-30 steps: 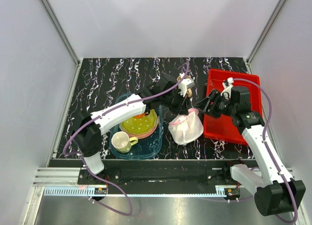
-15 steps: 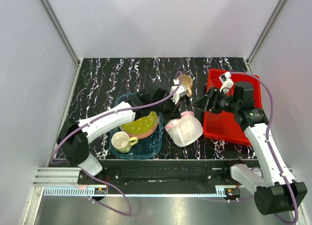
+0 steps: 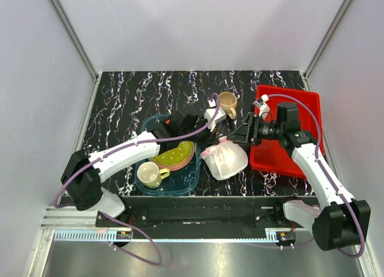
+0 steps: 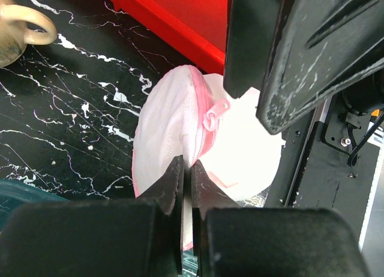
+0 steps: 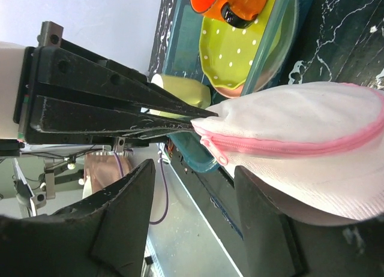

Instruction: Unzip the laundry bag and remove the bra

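Observation:
The laundry bag (image 3: 227, 159), a white mesh pouch with pink zip edging, hangs from my left gripper above the black table between the teal tray and the red tray. My left gripper (image 3: 211, 146) is shut on the bag's left edge; in the left wrist view the jaws (image 4: 187, 169) pinch the fabric beside the zip, with the pink zip pull (image 4: 216, 115) just beyond. My right gripper (image 3: 236, 133) is open just above the bag's upper edge. In the right wrist view (image 5: 195, 220) its fingers straddle open air below the zip pull (image 5: 213, 151), touching nothing. The bra is hidden inside the bag (image 5: 300, 124).
A teal tray (image 3: 189, 181) on the left holds a yellow-green plate (image 3: 174, 152) and a yellow-green mug (image 3: 149, 175). A tan mug (image 3: 228, 101) stands behind the bag. A red tray (image 3: 294, 160) lies at the right, under my right arm.
My left gripper has moved left, still holding the bag's edge, and the bag still hangs above the table. My right gripper has moved left to the bag's upper edge.

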Robot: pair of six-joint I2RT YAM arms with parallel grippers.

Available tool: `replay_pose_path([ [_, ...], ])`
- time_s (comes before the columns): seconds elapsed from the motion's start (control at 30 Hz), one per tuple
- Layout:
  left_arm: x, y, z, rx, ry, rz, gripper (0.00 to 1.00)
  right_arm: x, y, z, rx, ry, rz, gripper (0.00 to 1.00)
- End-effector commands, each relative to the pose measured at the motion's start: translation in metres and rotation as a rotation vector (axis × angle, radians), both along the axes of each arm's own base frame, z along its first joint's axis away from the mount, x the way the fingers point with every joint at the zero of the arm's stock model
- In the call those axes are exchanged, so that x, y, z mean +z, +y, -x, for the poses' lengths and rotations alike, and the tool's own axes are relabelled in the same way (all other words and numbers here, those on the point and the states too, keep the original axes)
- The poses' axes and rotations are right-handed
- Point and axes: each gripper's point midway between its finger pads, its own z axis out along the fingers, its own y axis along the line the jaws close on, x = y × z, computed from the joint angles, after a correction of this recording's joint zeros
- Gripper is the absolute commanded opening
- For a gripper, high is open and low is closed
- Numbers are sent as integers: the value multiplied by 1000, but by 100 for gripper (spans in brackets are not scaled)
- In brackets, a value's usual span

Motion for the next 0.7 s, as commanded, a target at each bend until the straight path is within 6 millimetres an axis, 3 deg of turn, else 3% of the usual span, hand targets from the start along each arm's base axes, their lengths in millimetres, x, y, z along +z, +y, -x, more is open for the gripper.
replay_pose_path([
  [0.0,31,-13,-9,-16,-91,93,0,10,7,-2,39,-42,-21,63],
  [0.1,32,-13,-9,-18,-96,98,0,6,8,-3,42,-27,-19,60],
  [0.23,30,-13,-10,-16,-95,94,0,7,10,-3,47,-32,-25,48],
  [0.47,31,-13,-9,-16,-97,94,0,4,14,-5,57,-14,-45,52],
  [0.57,27,-14,-9,-11,-95,86,0,6,18,-8,61,-19,-51,48],
  [0.67,26,-13,-9,6,-73,89,0,8,19,-10,53,-24,-46,32],
])
